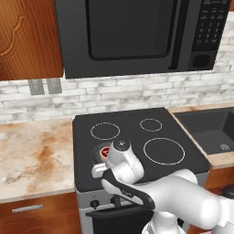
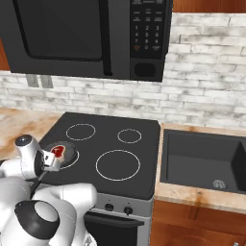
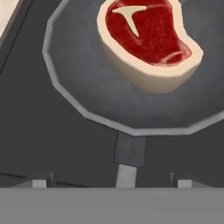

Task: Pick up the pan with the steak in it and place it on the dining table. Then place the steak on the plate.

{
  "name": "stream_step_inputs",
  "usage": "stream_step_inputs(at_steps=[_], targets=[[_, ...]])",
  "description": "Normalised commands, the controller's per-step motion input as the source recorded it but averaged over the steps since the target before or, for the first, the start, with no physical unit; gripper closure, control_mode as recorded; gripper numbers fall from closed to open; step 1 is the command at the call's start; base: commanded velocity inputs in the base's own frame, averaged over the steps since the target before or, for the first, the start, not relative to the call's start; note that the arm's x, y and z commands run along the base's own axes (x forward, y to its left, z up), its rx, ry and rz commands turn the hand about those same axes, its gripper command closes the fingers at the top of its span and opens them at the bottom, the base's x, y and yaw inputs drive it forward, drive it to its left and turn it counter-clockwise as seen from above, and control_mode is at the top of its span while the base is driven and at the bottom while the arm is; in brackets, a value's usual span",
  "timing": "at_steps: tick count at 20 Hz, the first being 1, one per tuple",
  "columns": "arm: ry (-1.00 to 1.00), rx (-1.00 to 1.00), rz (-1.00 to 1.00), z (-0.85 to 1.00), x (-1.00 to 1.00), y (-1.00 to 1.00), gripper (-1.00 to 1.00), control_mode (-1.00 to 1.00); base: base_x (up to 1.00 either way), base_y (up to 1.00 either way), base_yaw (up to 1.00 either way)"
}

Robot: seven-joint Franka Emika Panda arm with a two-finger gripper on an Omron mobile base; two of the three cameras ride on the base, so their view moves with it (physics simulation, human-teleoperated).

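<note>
Black pan (image 3: 87, 87) on the stove (image 1: 137, 137), raw steak (image 3: 146, 41) inside.
Jaws spread wide, empty, one tip (image 3: 39, 183) on either side of the pan's handle (image 3: 130, 148); the steak lies beyond, toward the far rim.

Matt dark pan (image 3: 87, 96), raw glossy steak (image 3: 148, 39), smooth black stovetop (image 1: 137, 137).

pans: one pan (image 3: 109, 96) | steaks: one steak (image 3: 148, 41), lying in it | stoves: one stove (image 1: 137, 137) with four ring burners marked on its top | microwaves: one microwave (image 1: 137, 34) | sinks: one sink (image 2: 202, 161) | wall outlets: two wall outlets (image 1: 45, 86) | grippers: one gripper (image 3: 111, 181)
</note>
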Motion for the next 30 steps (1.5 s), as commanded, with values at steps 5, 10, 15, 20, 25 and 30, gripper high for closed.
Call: stream_step_inputs(at_steps=[5,10,15,20,25,30], targets=[[0.00,0.00,0.00,-0.56,-0.33,-0.06,-1.00,-1.00,0.00,0.00,0.00],[-0.03,0.00,0.00,-0.46,-0.06,-0.20,-1.00,-1.00,0.00,0.00,0.00],[-0.04,0.08,0.00,-0.53,0.05,-0.50,-1.00,-1.00,0.00,0.00,0.00],[-0.04,0.10,0.00,-0.57,0.00,-0.57,-1.00,-1.00,0.00,0.00,0.00],[-0.04,0.12,0.00,-0.47,0.00,-0.61,-1.00,-1.00,0.00,0.00,0.00],[-0.06,0.13,0.00,-0.51,0.00,-0.78,-1.00,-1.00,0.00,0.00,0.00]])
